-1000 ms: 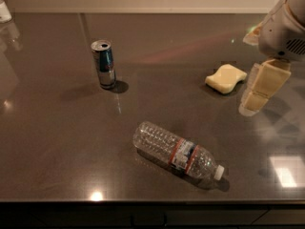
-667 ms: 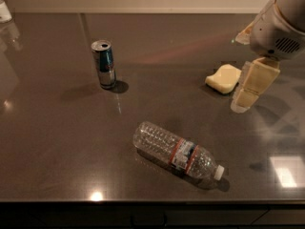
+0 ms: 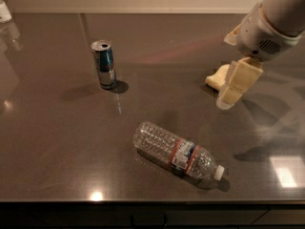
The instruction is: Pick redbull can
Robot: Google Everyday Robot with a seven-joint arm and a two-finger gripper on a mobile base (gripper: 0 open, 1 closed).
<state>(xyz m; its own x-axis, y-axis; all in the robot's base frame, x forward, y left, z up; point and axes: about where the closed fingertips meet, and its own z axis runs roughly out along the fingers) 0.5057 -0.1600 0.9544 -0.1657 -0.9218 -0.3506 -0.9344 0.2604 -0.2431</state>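
Note:
The redbull can [image 3: 105, 64] stands upright on the dark table at the left centre; it is slim, blue and silver, with a silver top and pull tab. My gripper [image 3: 228, 97] hangs from the white arm [image 3: 271, 30] at the right side of the table, well to the right of the can and not touching it. It holds nothing that I can see.
A clear plastic bottle [image 3: 178, 153] with a red-banded label lies on its side near the front centre. A pale yellow sponge [image 3: 217, 78] lies just behind my gripper, partly hidden by it. A white object [image 3: 4, 11] stands at the far left corner. The table's front edge [image 3: 152, 202] runs along the bottom.
The arm and gripper have moved left, toward the table's middle, and now cover part of the yellow sponge. The can and bottle have not moved.

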